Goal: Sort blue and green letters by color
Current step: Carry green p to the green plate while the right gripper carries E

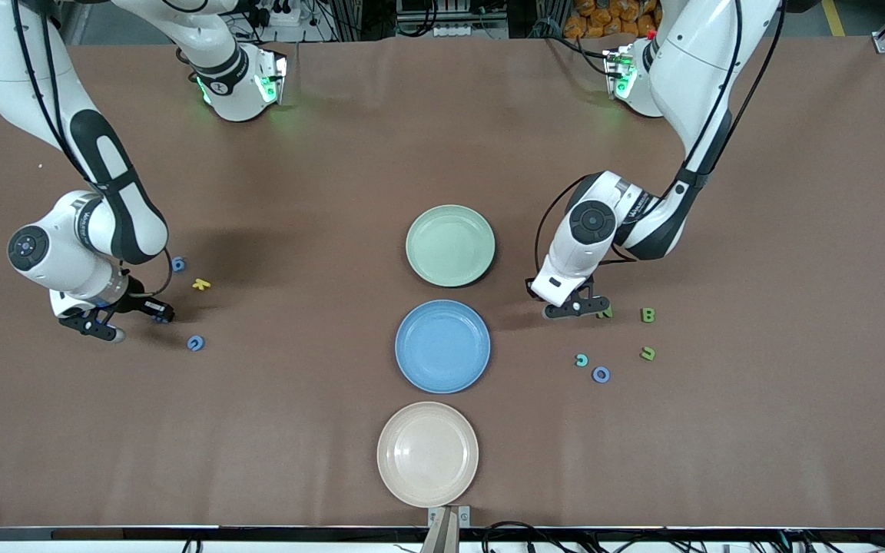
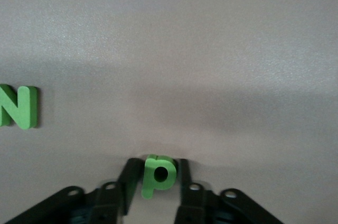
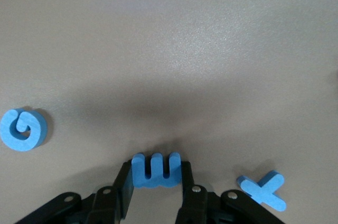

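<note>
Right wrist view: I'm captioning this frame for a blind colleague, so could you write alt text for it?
The right gripper, low over the brown table, has its two black fingers closed on a blue letter E. A blue letter X lies flat beside the gripper, and a blue letter G lies flat farther off.

Even, bright overhead light fills the front view, and the brown table (image 1: 335, 430) shows no harsh glare. Soft dark shadows spread beneath both arms. Green indicator lights glow near the arm bases. In both wrist views a pale sheen lies across the tabletop, with a broad blurred shadow in the middle. Letters close to the wrist cameras look slightly soft.
</note>
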Tool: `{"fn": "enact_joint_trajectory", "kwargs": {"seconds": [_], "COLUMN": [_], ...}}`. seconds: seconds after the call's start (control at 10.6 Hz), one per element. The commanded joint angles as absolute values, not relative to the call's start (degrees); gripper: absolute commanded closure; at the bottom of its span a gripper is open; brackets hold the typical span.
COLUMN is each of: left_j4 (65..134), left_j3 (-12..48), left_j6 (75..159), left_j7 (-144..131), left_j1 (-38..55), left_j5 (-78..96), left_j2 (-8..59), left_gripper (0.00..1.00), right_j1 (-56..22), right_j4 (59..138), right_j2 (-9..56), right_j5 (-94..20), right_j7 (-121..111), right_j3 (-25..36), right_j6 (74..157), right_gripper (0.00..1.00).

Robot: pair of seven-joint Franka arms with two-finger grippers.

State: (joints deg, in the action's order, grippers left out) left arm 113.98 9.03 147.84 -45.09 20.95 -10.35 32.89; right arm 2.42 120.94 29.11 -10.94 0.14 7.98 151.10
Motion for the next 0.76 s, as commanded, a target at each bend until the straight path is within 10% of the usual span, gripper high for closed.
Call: {"fn": "enact_joint_trajectory", "kwargs": {"seconds": [0.0,0.66], "left_j4": [114.3,113.6], "left_j3": [9.1,9.2], "left_j6": [148.6,145.9], "left_j7": [-47.5,-49.5], "left_j1": [20.8,20.8], "left_j5": [-12.3,-11.6], "left_j2": [32.8,26.6], "left_gripper": [1.0,1.0], "right_j1": [1.7,-12.5], "right_j4": [119.6,108.6], "right_j2": [27.9,27.2], "right_j5": [-12.7,-12.7], "right_j7": [0.4,28.9], "right_j3": [7.6,5.6], "right_j6": [149.6,141.6], "right_gripper": [0.76,0.74]}}
